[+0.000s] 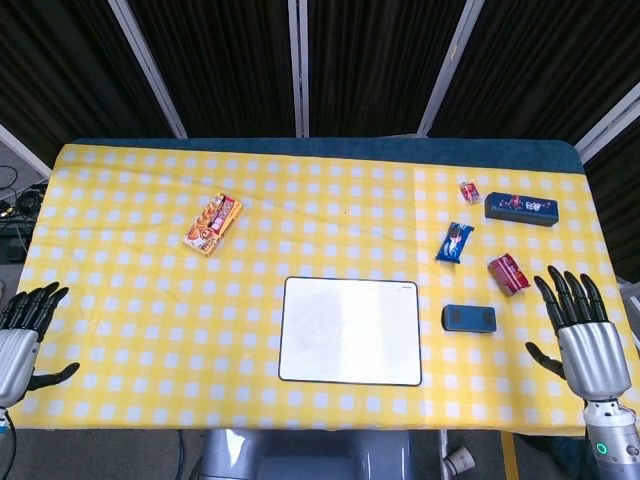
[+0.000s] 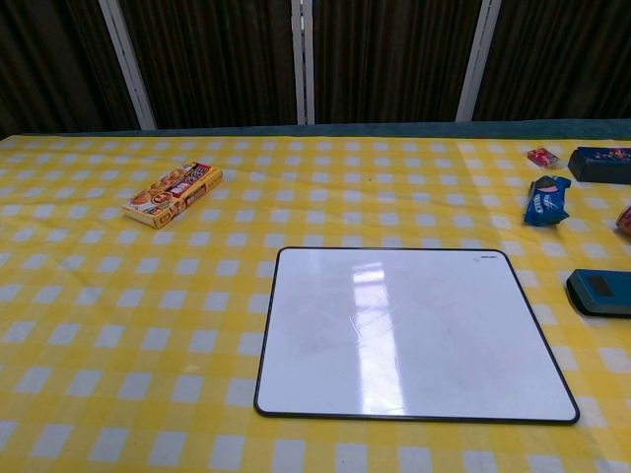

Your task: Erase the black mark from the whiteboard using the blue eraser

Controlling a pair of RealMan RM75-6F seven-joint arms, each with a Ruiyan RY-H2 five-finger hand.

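Note:
The whiteboard (image 1: pixel 349 329) (image 2: pixel 414 332) lies flat near the table's front middle; its surface looks plain white, with no black mark visible. The blue eraser (image 1: pixel 469 318) (image 2: pixel 599 292) rests on the cloth just right of the board, untouched. My right hand (image 1: pixel 580 330) hovers at the table's right front edge, well right of the eraser, fingers spread and holding nothing. At the far left front edge my left hand (image 1: pixel 22 330) is also empty with fingers apart. Neither hand shows in the chest view.
An orange snack box (image 1: pixel 213 223) lies at the left. On the right lie a blue snack packet (image 1: pixel 455 242), a red packet (image 1: pixel 508 273), a small red candy (image 1: pixel 469 191) and a dark blue box (image 1: pixel 521 208).

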